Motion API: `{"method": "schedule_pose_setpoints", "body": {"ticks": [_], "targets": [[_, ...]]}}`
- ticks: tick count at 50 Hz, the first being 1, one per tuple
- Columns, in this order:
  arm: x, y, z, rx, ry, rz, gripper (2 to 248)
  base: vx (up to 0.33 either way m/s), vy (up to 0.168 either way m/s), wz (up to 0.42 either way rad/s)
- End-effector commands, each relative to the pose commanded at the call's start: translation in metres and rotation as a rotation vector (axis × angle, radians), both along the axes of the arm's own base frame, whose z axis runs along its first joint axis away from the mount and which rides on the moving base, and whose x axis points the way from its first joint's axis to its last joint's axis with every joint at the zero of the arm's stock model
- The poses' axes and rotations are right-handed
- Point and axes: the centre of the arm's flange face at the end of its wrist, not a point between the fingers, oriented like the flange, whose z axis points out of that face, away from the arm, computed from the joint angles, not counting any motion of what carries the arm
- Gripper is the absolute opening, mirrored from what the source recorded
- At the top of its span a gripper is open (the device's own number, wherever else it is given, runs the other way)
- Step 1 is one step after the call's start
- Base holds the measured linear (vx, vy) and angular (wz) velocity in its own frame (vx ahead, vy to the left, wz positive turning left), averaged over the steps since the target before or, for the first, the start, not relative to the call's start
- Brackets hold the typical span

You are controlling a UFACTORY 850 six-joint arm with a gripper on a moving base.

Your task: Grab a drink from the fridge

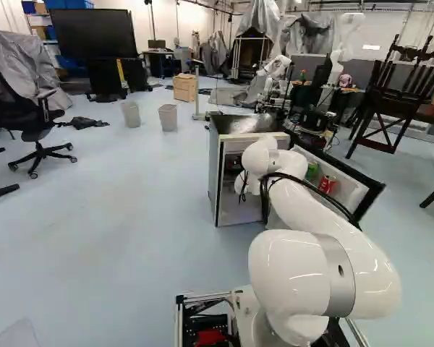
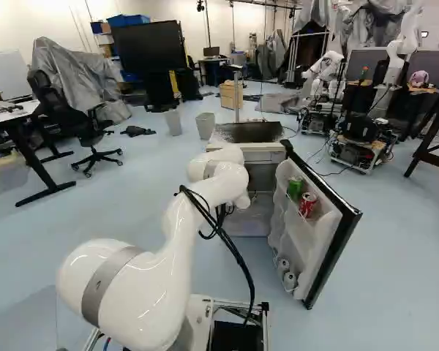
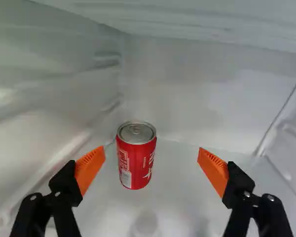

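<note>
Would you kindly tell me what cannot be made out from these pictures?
Far side of the red can, wrist view: hidden by the can itself.
Type of pale containers low on the door, right base view: too small.
The same, left base view: behind the arm.

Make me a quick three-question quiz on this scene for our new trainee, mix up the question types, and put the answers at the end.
1. True or false: the gripper stands open and is gripping nothing.

2. Multiple choice: what stands beside the green can on the open fridge door?
A) a milk carton
B) a red can
C) a glass jar

3. Fill in the blank: the upright can ahead of the gripper, inside the fridge, is coloured ____.

Key: 1. True; 2. B; 3. red
</note>
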Motion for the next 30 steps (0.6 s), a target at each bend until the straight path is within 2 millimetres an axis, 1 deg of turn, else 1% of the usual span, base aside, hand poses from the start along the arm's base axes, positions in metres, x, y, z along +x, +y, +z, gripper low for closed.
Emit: {"method": "schedule_pose_setpoints", "body": {"ticks": [21,22,26,27,30], "targets": [[0.0050,0.0000,-0.0028,-0.004,-0.016,0.002,247,0.000,0.000,0.000],[0.0051,0.0000,-0.0029,-0.004,-0.016,0.002,241,0.000,0.000,0.000],[0.0052,-0.0001,-0.0029,-0.004,-0.016,0.002,241,0.000,0.000,0.000],[0.0052,-0.0001,-0.0029,-0.004,-0.016,0.002,206,0.000,0.000,0.000],[0.0053,-0.0001,-0.0030,-0.004,-0.017,0.002,206,0.000,0.000,0.000]]}}
